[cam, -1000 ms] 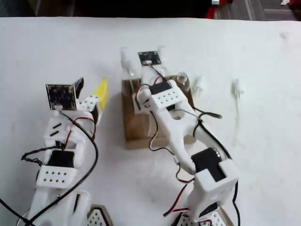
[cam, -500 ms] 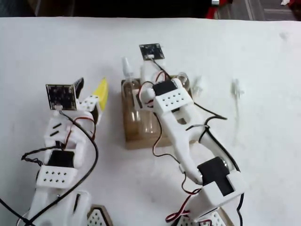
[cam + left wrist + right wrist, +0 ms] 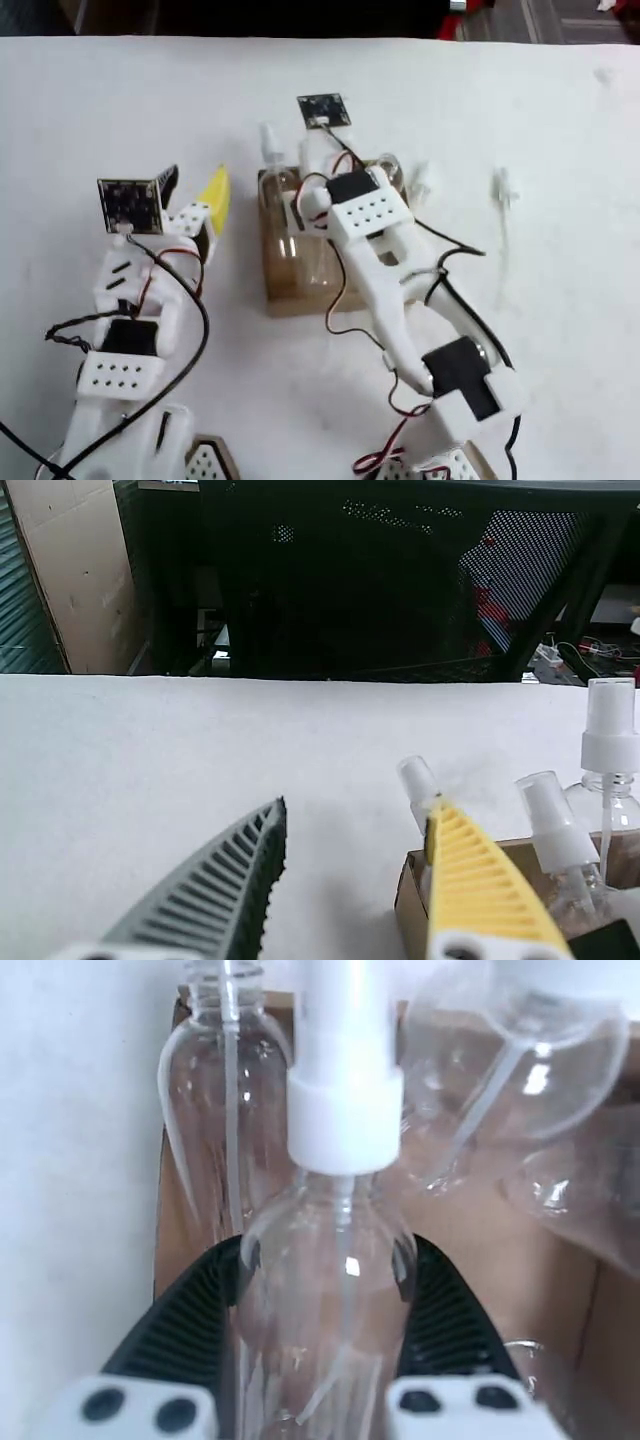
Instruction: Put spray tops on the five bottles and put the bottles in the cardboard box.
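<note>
We see our right gripper point(image 3: 325, 1252) pinching a clear bottle point(image 3: 322, 1340) by its body, its white spray top point(image 3: 345, 1110) fitted, at the cardboard box point(image 3: 300, 297), close beside other bottles point(image 3: 215, 1120) in it. Our left gripper point(image 3: 357, 815) hangs spread and empty above the table point(image 3: 150, 760), beside the box.

bright, even, diffuse light on white table point(image 3: 560, 300); shadows faint, soft. room point(image 3: 350, 580) beyond left claw point(image 3: 358, 815) dark. small glints on clear bottle point(image 3: 330, 1210) gripped in right claw point(image 3: 325, 1260).
</note>
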You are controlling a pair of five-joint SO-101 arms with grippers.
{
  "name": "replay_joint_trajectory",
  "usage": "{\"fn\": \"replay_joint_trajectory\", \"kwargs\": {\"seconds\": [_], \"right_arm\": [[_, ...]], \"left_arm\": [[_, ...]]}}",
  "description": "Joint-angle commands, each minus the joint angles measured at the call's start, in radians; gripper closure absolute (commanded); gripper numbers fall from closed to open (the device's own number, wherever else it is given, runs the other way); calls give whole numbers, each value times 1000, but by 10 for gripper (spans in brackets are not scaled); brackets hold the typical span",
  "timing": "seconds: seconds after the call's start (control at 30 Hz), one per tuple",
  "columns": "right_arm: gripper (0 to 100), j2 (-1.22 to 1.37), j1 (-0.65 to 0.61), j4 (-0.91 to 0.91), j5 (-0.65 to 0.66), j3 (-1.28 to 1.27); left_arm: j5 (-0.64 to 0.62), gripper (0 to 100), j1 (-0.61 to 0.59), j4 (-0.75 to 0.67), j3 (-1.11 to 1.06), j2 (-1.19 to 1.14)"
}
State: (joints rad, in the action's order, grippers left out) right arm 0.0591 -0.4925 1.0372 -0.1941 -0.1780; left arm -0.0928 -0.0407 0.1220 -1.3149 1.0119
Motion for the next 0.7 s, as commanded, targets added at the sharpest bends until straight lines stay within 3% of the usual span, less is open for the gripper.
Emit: {"fn": "replay_joint_trajectory", "kwargs": {"seconds": [0.0, 0.33, 0.67], "right_arm": [[981, -107, -2, 31, -3, 5], [981, -314, -2, 90, -3, -28], [981, -722, 19, 33, 6, -204]], "left_arm": [[3, 790, -12, -25, 3, 22], [3, 790, -12, -25, 3, 22], [3, 790, -12, -25, 3, 22]]}}
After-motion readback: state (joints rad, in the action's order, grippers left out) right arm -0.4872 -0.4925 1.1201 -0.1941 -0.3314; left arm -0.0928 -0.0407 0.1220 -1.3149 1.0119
